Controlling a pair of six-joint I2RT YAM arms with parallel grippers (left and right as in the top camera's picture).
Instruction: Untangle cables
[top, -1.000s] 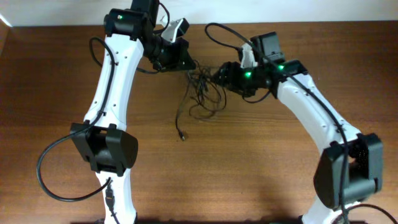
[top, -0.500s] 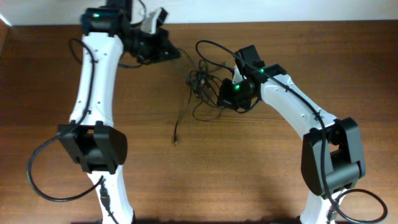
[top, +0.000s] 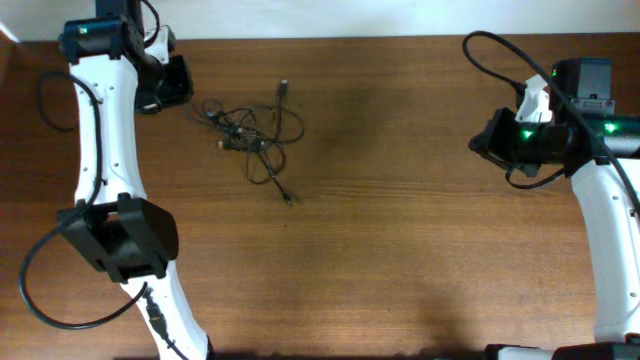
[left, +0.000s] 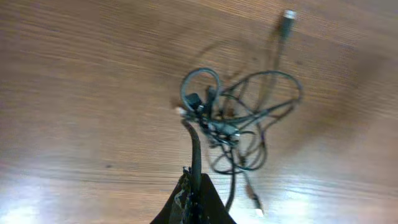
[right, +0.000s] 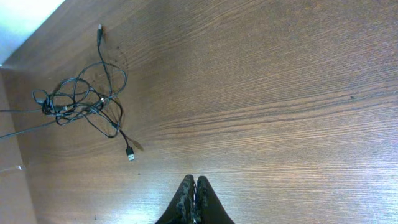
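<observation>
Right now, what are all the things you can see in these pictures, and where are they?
Thin black cables with small plugs: one tangled bunch, number unclear, black, far side of the table towards the left, plug ends sticking out.
Brown wooden table: one, brown, under everything.
White robot arms with black joints: two; left arm beside the bunch, right arm at the right edge, apart from it.
Left fingers: black, shut on one strand of the cables.
Right fingers: black, shut, holding nothing, over bare wood.
</observation>
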